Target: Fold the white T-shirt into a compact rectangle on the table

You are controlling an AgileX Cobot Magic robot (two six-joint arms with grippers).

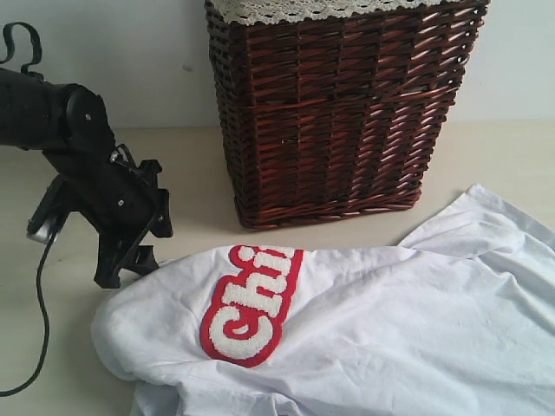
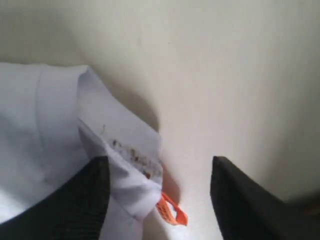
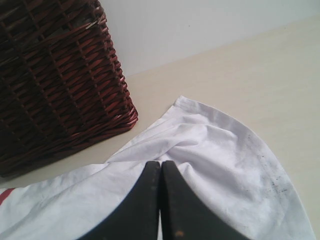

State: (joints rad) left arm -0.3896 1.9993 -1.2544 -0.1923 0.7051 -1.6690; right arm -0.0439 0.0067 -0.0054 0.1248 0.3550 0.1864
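The white T-shirt lies bunched across the front of the table, with its red-outlined letters facing up near its left end. My left gripper hangs at the shirt's left edge. In the left wrist view this gripper is open; the collar fold with its orange tag lies beside one finger, unpinched. My right gripper is shut, fingers pressed together over the shirt's rumpled sleeve area. The exterior view does not show it.
A tall dark brown wicker basket with white lace trim stands behind the shirt, close to its far edge, and appears as the basket in the right wrist view. A black cable hangs from the left arm down to the table.
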